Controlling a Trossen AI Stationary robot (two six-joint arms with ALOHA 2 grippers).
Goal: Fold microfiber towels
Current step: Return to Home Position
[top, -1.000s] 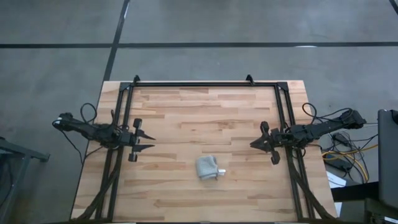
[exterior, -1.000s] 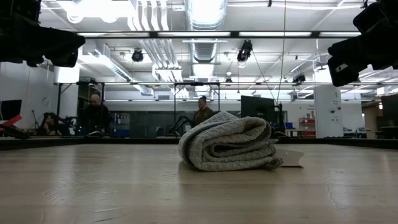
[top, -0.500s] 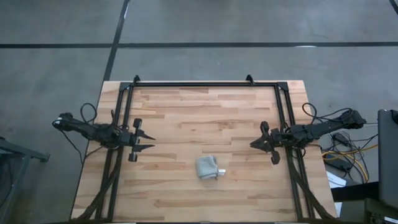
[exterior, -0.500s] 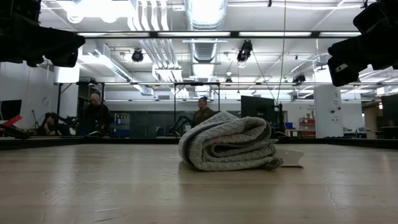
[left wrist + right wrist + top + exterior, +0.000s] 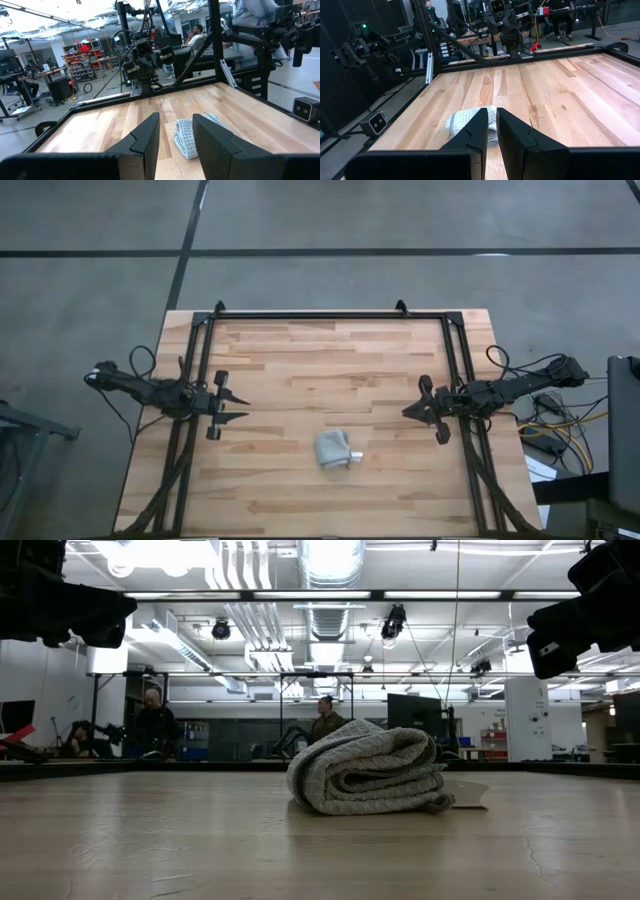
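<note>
since the folding looks done and both arms sit at the counter's sides, the relation that matters is how the microfiber towel (image 5: 333,450) lies from each claw. it rests as a compact folded bundle on the front half of the counter (image 5: 330,360), ahead of the two claws and between them, touching neither. its white tag (image 5: 357,455) sticks out on the side toward the right arm. the bundle seems slightly longer front to back than across, though the difference is small.

farther in, the right claw (image 5: 408,412) appears a little nearer to the cloth than the left claw (image 5: 240,408); both are well apart from it and point inward across the counter. the left claw is spread, with a clear gap between its fingers in its wrist view. the right claw is pressed almost together, with only a sliver between its fingers.

the surface is pale wooden planks, bordered at the back by a black frame (image 5: 330,315). beyond it, the low view shows a large workshop with ceiling ducts (image 5: 330,580), a person (image 5: 152,723) and a second person (image 5: 325,720) far off.
</note>
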